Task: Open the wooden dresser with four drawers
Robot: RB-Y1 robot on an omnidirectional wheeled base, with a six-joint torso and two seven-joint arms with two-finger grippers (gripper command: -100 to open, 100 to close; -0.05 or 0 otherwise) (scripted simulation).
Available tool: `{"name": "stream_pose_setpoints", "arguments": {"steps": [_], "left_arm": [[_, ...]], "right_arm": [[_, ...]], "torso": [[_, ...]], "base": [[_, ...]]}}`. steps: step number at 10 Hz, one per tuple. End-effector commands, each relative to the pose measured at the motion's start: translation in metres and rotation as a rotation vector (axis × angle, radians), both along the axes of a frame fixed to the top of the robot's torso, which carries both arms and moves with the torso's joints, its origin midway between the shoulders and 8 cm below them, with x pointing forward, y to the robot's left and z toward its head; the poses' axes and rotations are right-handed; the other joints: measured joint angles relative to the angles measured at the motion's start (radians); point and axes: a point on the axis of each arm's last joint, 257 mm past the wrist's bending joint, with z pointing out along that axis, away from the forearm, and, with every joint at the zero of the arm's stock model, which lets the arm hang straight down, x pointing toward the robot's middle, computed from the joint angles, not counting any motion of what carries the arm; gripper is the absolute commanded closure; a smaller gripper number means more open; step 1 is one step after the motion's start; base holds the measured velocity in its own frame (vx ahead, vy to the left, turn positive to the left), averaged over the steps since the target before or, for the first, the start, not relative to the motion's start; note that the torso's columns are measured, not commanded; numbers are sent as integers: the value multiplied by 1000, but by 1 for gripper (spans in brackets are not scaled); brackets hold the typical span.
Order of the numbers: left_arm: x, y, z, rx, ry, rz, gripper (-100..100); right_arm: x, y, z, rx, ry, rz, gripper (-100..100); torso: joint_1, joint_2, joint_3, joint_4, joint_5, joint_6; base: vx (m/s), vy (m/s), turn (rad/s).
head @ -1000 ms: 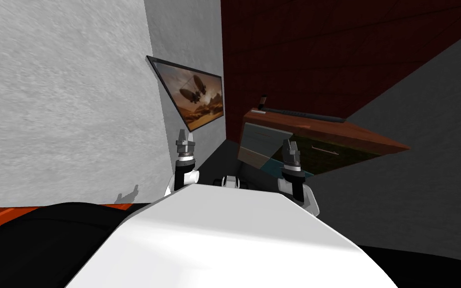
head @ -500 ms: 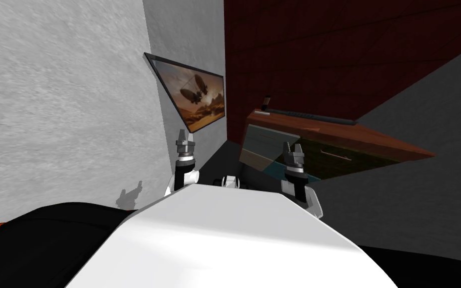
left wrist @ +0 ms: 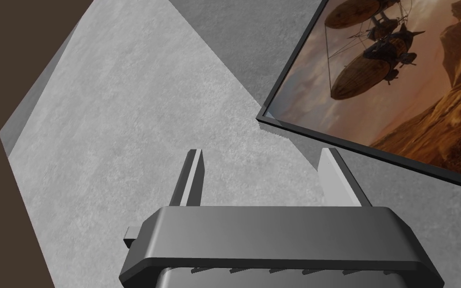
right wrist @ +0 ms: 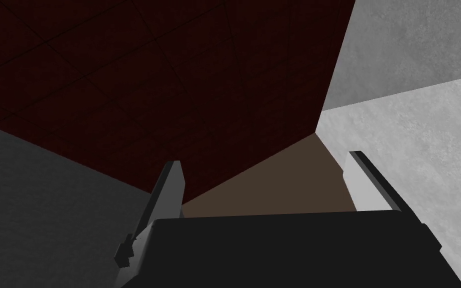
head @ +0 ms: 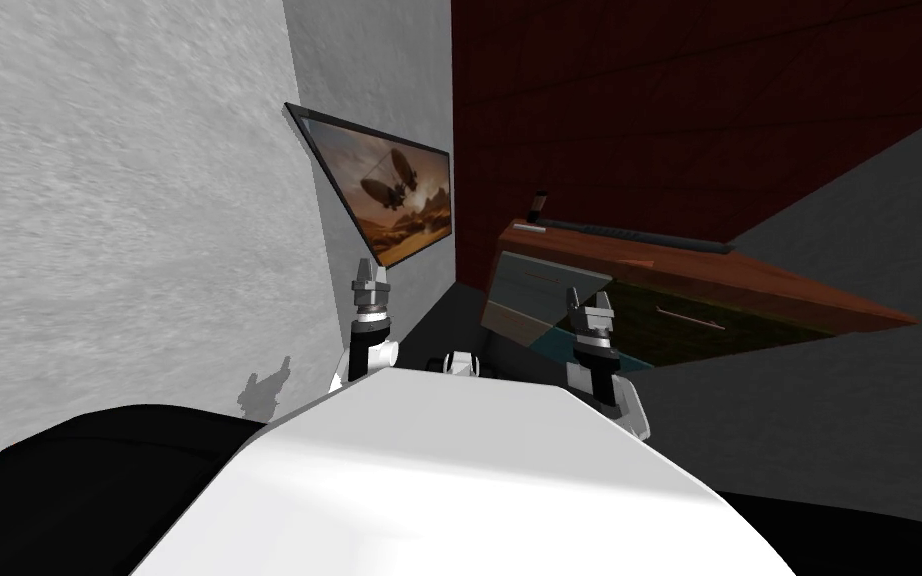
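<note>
Right end effector (head: 589, 297) hung low before me, fingers apart, gripping nothing; left end effector (head: 370, 265) stood level with it beside the grey wall (head: 149, 200), fingers apart too; beyond the right one, not touching it, the reddish-brown wooden dresser (head: 749, 282) stood against the dark red wall (head: 649, 100), a thin pale handle (head: 690, 318) on its dark front.

No writing, label or number can be read on the dresser (head: 709, 275) or the framed picture (head: 389, 195).
</note>
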Motion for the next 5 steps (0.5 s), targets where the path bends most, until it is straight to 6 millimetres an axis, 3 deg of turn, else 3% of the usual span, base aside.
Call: {"name": "stream_pose_setpoints", "arguments": {"steps": [1,3,4,5], "left_arm": [[0,0,0,0,0,0,0],[0,0,0,0,0,0,0],[0,0,0,0,0,0,0],[0,0,0,0,0,0,0]], "right_arm": [[1,-22,-16,-89,41,-89,-100],[1,-22,-16,-115,42,-106,-100],[0,-36,-27,-165,72,-159,-100],[0,-36,-27,-180,73,-168,-100]], "torso": [[-2,1,0,0,0,0],[-4,3,2,1,-1,0],[-6,5,3,1,-2,0],[-3,3,2,1,-1,0]], "base": [[100,87,11],[63,40,2],[64,45,13],[75,46,1]]}}
